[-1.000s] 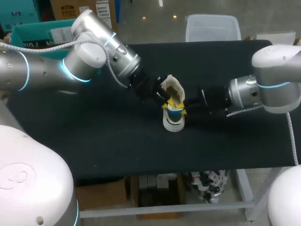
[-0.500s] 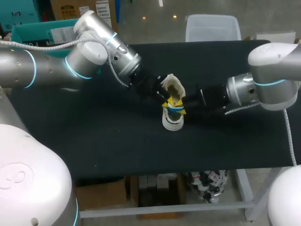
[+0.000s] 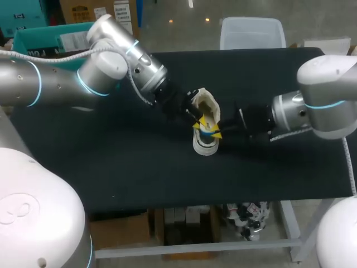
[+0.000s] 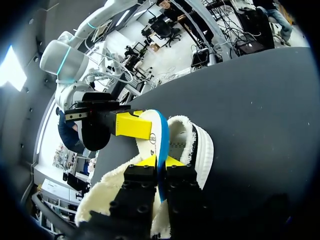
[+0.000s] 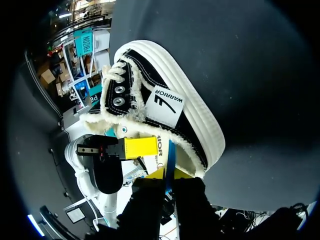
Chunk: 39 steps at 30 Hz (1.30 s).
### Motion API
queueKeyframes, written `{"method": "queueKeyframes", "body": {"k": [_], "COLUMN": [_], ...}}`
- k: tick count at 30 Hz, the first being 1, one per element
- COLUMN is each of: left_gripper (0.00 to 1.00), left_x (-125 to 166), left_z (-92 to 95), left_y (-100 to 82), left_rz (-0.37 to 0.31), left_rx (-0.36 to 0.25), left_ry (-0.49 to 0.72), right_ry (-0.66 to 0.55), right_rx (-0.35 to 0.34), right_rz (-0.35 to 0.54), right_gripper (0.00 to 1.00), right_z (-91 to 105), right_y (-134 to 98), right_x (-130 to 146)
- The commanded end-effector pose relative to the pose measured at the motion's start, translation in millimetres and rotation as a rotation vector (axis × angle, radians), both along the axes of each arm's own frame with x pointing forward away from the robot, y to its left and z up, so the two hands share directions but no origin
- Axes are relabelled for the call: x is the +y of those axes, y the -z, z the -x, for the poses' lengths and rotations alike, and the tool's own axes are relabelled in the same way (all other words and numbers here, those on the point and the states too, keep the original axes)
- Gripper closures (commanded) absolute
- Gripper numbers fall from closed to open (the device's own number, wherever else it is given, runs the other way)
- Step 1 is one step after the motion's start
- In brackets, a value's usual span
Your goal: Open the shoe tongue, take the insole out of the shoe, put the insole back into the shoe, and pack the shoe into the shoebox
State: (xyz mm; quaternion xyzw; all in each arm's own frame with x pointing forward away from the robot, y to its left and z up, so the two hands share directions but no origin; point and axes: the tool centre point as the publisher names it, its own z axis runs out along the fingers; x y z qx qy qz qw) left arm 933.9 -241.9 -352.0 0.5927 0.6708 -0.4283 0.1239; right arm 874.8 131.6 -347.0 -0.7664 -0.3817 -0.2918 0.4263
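A: Our left claw [image 4: 159,162] is pinched narrow on the blue edge of the insole [image 4: 153,132]. Our right claw [image 5: 168,174] looks pinched on that same edge from the opposite side. They meet over the shoe [image 3: 205,140], which stands just toward 3 o'clock of the middle of the table [image 3: 111,167], toe toward 12 o'clock.

B: Then we worry about the two grips fighting. If our left arm pulls toward 10 o'clock while our right pulls toward 3 o'clock, we judge the insole could buckle or slip out of one claw.

A: Nothing pins the shoe down either. A lift could drag it along, or tip it over.

B: What do our views add?

A: The head view gives us both arms' lines of approach, but the claws hide the grip there. Our left wrist view shows the insole rising out of the fleece collar [image 4: 189,140]. Only our right wrist view shows the laces [image 5: 114,75], the black side and the thick white sole [image 5: 202,122] resting on the table.

B: We cannot make out the shoebox for sure anywhere.
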Motion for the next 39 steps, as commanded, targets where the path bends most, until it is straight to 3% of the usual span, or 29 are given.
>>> {"method": "queueKeyframes", "body": {"k": [1,2,4,5,16,28,32,36,38,39], "left_gripper": [1.0,0.77,0.57,0.55,0.5,0.62,0.56,0.55,0.49,0.36], "left_x": [1,1,3,4,14,34,52,67,76,80], "left_z": [4.6,6.6,9.8,11.1,18.9,17.2,15.7,17.9,19.5,20.5], "left_y": [-1.5,-3.3,-8.6,-11.5,-40.8,-61.1,-69.6,-79.0,-84.9,-88.6], "left_rz": [0.0,-0.002,-0.002,-0.005,-0.012,-0.062,-0.091,-0.163,-0.19,-0.212], "left_rx": [-0.006,-0.009,-0.017,-0.027,-0.077,-0.09,-0.066,-0.028,0.011,0.036], "left_ry": [-0.006,-0.003,0.002,0.005,0.011,-0.037,-0.088,-0.154,-0.211,-0.241], "right_ry": [-0.015,-0.019,-0.021,-0.02,0.019,0.035,0.029,0.037,0.044,0.044], "right_rx": [0.008,0.01,0.008,0.006,-0.014,-0.086,-0.113,-0.123,-0.131,-0.132], "right_rz": [0.005,0.01,0.022,0.026,0.131,0.292,0.354,0.426,0.459,0.463], "right_gripper": [1.0,1.0,1.0,1.0,1.0,1.0,1.0,1.0,1.0,1.0], "right_z": [-3.4,-3.8,-4.3,-4.3,-8.9,-8.1,-8.1,-9.9,-10.9,-11.4], "right_y": [5,6,6,6,15,24,27,33,35,37], "right_x": [6,7,7,7,11,14,17,19,19,19]}}
